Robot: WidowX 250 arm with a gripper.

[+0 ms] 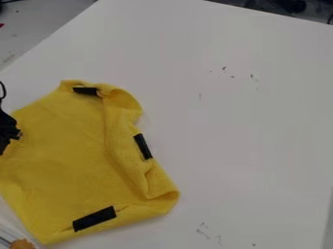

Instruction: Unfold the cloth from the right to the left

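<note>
Seeing cloth [65,155] rumpled along its right edge, wide table [250,131] beyond.
Gripper [11,134] at cloth's left side; we can't tell its opening or hold.

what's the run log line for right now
gripper: view's left edge, at cloth | yellow cloth: right side creased, not flat | black strips: three on cloth | unfolding: looks incomplete

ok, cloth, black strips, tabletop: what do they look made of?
Cloth: matte fabric, maybe microfibre or terry, given the fuzzy surface and soft folds. Black strips: probably matte tape, flat and straight-edged. Tabletop: smooth, even white with small dark marks; laminate or painted board, can't tell which.
</note>
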